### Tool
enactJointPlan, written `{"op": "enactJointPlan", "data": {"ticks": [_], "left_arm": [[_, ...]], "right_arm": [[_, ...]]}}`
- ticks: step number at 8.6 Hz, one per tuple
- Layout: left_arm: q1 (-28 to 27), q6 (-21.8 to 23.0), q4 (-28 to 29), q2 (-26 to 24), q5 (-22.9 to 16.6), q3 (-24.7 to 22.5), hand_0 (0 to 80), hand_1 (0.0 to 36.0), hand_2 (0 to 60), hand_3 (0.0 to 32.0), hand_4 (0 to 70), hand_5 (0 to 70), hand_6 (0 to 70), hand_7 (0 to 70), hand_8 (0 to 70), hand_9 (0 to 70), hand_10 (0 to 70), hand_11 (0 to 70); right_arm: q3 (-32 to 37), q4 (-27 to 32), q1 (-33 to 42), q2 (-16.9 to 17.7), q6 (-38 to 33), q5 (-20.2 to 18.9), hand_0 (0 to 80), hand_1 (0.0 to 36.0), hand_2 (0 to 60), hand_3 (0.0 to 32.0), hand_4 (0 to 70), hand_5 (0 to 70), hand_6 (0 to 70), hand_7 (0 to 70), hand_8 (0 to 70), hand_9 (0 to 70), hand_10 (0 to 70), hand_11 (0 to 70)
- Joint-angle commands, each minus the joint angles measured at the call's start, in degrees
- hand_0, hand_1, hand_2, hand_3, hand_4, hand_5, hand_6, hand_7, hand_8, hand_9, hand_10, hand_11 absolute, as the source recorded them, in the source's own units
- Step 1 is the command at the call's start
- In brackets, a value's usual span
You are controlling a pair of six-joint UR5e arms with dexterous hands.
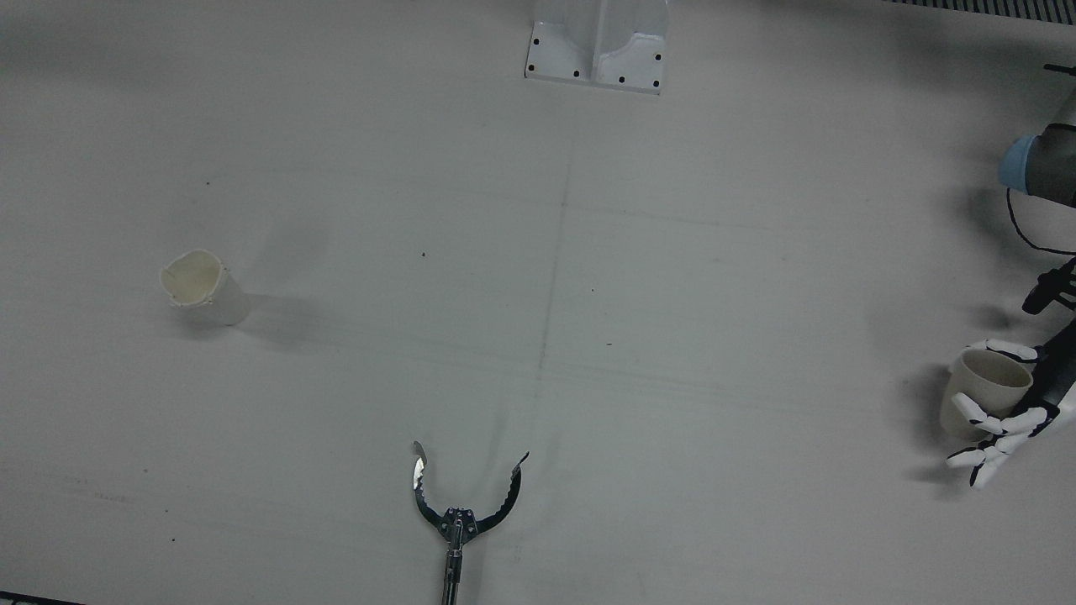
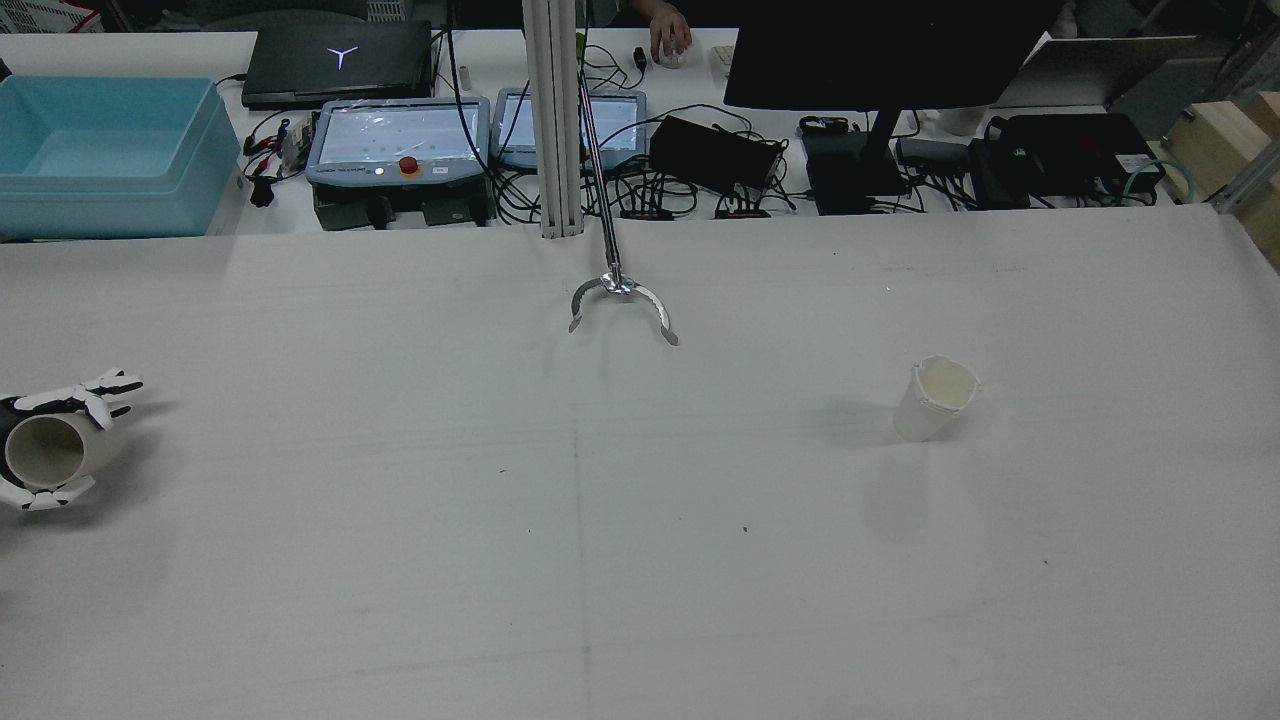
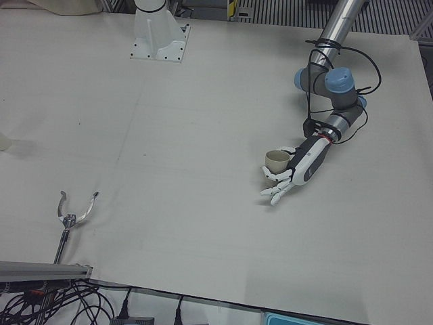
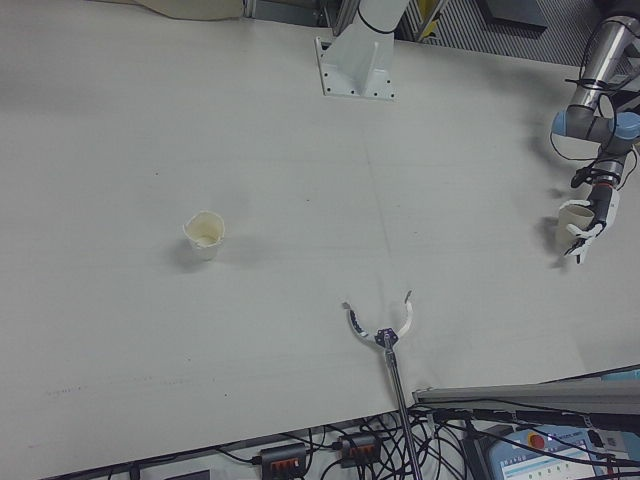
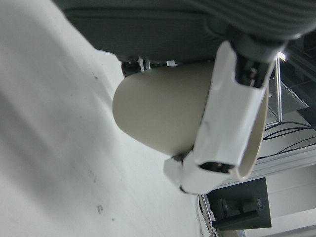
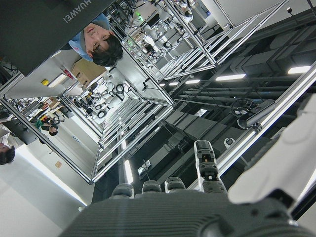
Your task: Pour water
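My left hand (image 1: 1004, 412) is over the table on my left side, shut on a plain paper cup (image 1: 983, 382). The rear view shows that cup (image 2: 50, 452) upright, its mouth facing the camera, between the fingers of the left hand (image 2: 45, 450). In the left hand view a white finger (image 5: 229, 123) crosses the cup's wall (image 5: 158, 113). A second paper cup (image 1: 202, 287) with a dented rim stands upright far across the table (image 2: 935, 400). My right hand (image 6: 207, 197) shows only in its own view, pointing nearly level, fingers apart and holding nothing.
A metal grabber claw (image 1: 462, 496) on a long rod lies open near the operators' edge, midway between the cups (image 2: 620, 300). An arm pedestal base (image 1: 597, 50) is bolted at the robot's edge. Laptops, consoles and a blue bin (image 2: 100, 150) sit beyond the table.
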State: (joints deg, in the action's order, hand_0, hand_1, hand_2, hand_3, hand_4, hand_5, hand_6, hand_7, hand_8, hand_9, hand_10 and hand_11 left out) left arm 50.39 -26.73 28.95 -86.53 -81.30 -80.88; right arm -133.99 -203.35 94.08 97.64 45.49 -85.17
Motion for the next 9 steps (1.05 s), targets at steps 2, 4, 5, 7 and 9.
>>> {"op": "enactJointPlan", "data": {"ticks": [2,4,5,7,9], "left_arm": [[0.24,3.43,-0.56,0.13,0.00,-0.68,79.7,36.0,60.0,0.0,70.0,70.0,20.6,23.8,7.4,7.9,9.4,17.3],[0.67,3.52,-0.73,0.13,0.00,-0.94,50.3,36.0,60.0,0.0,70.0,70.0,22.2,25.8,6.9,7.7,8.3,13.9],[0.68,3.52,-0.73,1.18,0.09,-1.21,47.1,35.3,60.0,0.0,70.0,70.0,22.2,25.7,5.8,6.6,7.5,11.6],[0.76,3.26,-0.82,3.90,0.18,-2.96,48.0,32.3,60.0,0.0,70.0,70.0,19.1,25.0,4.6,5.7,7.2,11.2],[1.03,3.35,-1.17,4.00,0.18,-3.05,54.2,36.0,60.0,0.0,70.0,64.6,19.2,26.0,6.2,7.6,8.5,14.4]], "right_arm": [[0.57,0.06,-0.04,0.01,-0.32,-0.08,32.9,4.4,7.8,3.2,6.9,12.5,1.5,4.3,0.9,1.5,0.0,0.0],[0.40,-0.03,0.05,0.01,-0.49,-0.34,32.9,4.4,7.8,3.2,6.9,12.5,1.5,4.3,0.9,1.5,0.0,0.0],[0.39,-0.03,0.14,0.01,-0.49,-0.34,32.9,4.4,7.8,3.2,6.9,12.5,1.5,4.3,0.9,1.5,0.0,0.0],[0.39,-0.03,0.05,0.01,-0.49,-0.34,32.9,4.3,7.4,3.4,7.0,12.5,1.4,4.1,0.7,1.2,0.0,0.0],[0.22,-0.03,0.05,0.01,-0.49,-0.43,33.2,4.3,7.4,3.4,7.1,12.7,1.3,4.2,0.6,1.1,0.0,0.0]]}}
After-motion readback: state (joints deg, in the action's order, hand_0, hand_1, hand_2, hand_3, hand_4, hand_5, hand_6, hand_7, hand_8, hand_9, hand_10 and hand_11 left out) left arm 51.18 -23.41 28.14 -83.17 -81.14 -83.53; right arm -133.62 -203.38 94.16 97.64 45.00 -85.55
